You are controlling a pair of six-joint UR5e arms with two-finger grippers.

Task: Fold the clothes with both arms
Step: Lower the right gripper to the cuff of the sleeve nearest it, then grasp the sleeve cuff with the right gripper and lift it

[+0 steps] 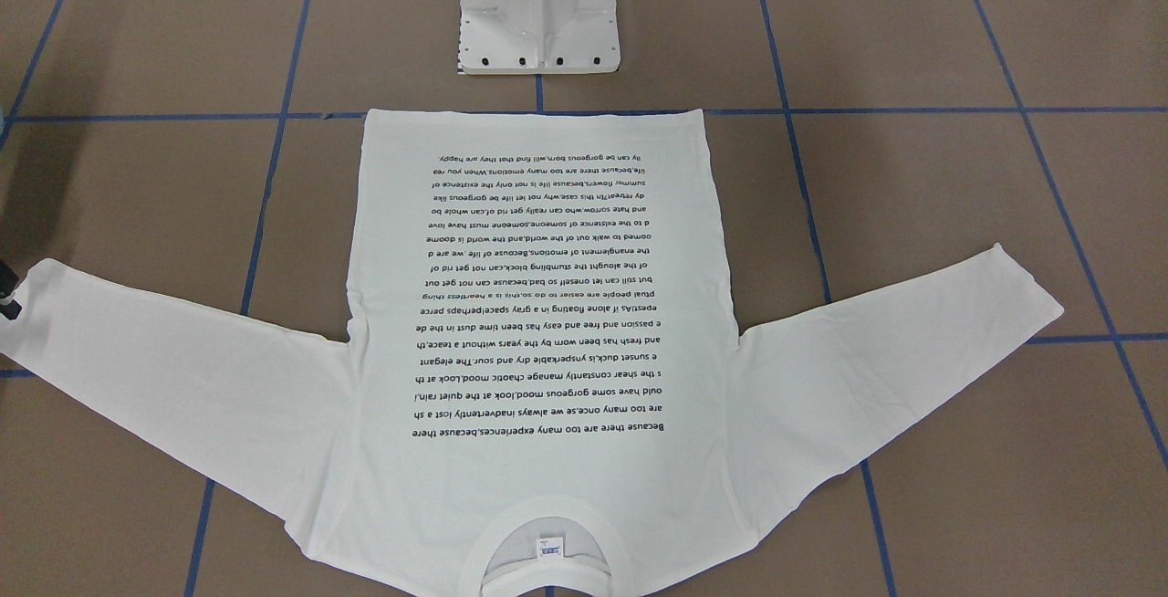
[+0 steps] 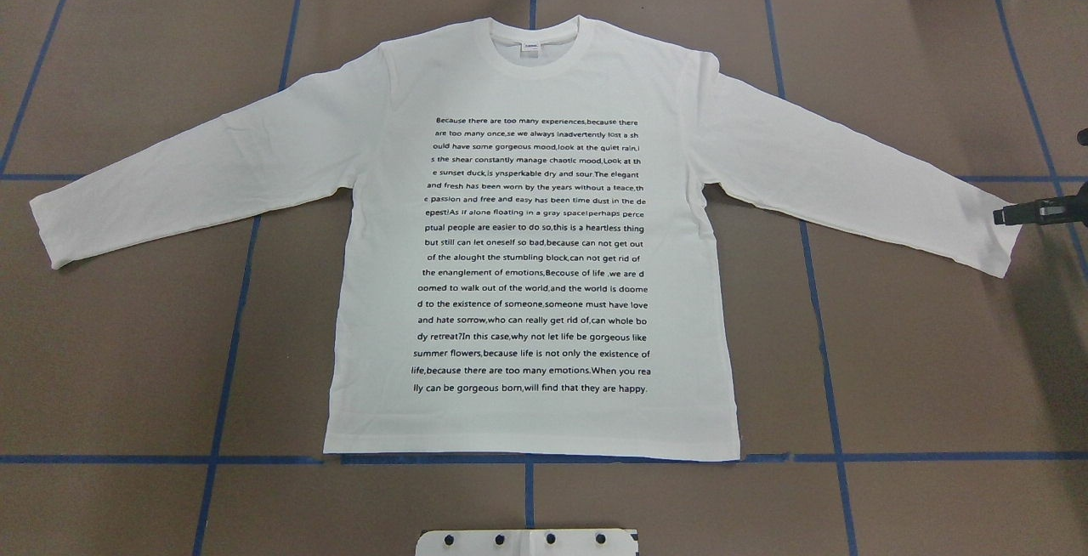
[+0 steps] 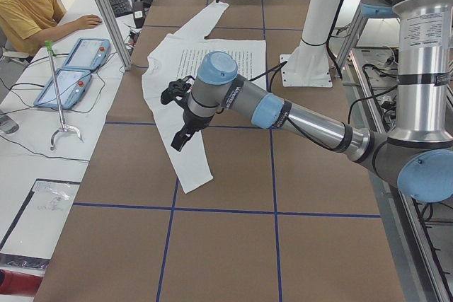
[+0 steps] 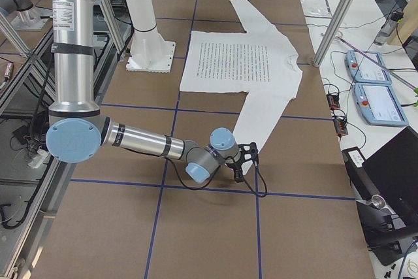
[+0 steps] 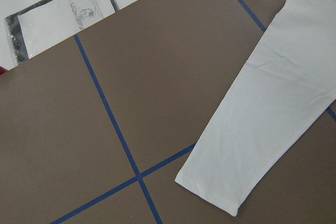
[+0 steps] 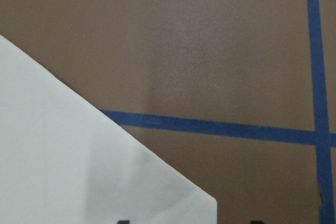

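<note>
On table (image 2: 127,352), one T-shirt (image 2: 531,241), two arms (image 3: 297,118)

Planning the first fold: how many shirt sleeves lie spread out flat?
2. The left sleeve stretches flat out to the left. The right sleeve stretches the other way, with the right gripper at its cuff. Neither is hidden.

Silver arms (image 3: 311,122), light-blue joint caps (image 3: 216,68)

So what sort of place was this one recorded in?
Most likely a robotics lab workcell. A left arm and a right arm reach over a tape-gridded table. An operator sits at a side bench with what look like teach pendants.
</note>
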